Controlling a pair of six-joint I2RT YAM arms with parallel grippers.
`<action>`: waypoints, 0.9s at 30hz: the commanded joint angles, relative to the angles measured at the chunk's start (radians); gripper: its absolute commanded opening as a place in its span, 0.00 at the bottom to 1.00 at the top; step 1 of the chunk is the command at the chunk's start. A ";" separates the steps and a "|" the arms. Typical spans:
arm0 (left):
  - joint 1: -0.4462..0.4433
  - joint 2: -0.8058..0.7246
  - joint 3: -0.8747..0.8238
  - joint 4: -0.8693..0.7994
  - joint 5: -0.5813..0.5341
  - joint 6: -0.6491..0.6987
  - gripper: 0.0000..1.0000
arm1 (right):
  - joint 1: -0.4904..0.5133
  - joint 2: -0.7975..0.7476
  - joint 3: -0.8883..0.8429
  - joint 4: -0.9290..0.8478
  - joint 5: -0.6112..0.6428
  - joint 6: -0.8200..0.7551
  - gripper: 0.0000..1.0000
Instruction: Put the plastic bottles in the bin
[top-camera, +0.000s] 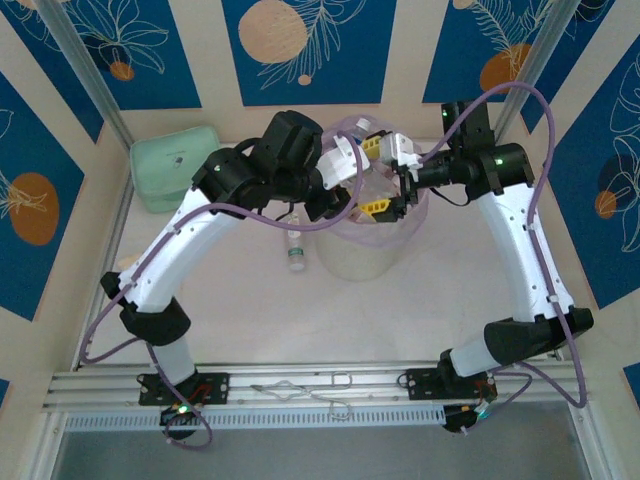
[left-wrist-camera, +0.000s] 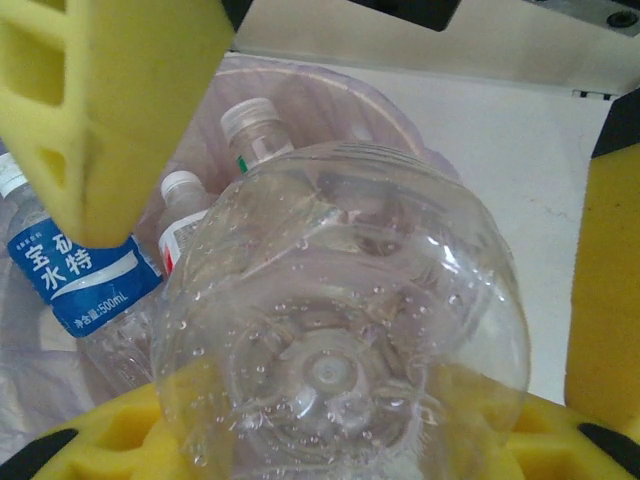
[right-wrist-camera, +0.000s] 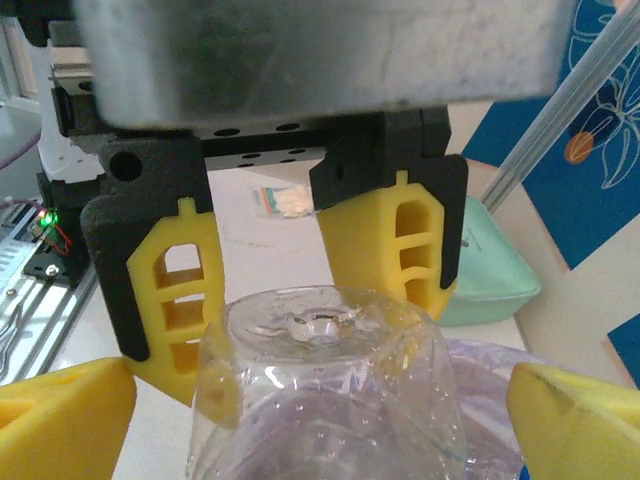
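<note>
**A:** While the left end effector (right-wrist-camera: 300, 305) clamps the clear bottle (left-wrist-camera: 340, 330) over the bin (top-camera: 365, 255), how should it let go?

**B:** I'd centre it over the bin's mouth, then spread the fingers so it drops beside the blue-labelled bottle (left-wrist-camera: 85, 270) inside.

**A:** And the right end effector (right-wrist-camera: 320, 430)?

**B:** Wide open, flanking that same bottle and gripping nothing. A loose bottle (top-camera: 294, 250) lies on the desk (top-camera: 300, 320), just left of the bin.
</note>
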 joint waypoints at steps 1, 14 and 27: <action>-0.012 -0.001 0.029 0.024 0.017 0.042 0.14 | 0.002 0.022 0.032 -0.029 0.050 0.013 0.90; -0.013 -0.109 -0.091 0.155 -0.066 -0.024 0.85 | -0.043 -0.019 -0.002 0.192 0.009 0.234 0.60; 0.039 -0.268 -0.492 0.470 -0.309 -0.346 0.93 | -0.132 -0.155 -0.268 1.040 0.259 0.971 0.51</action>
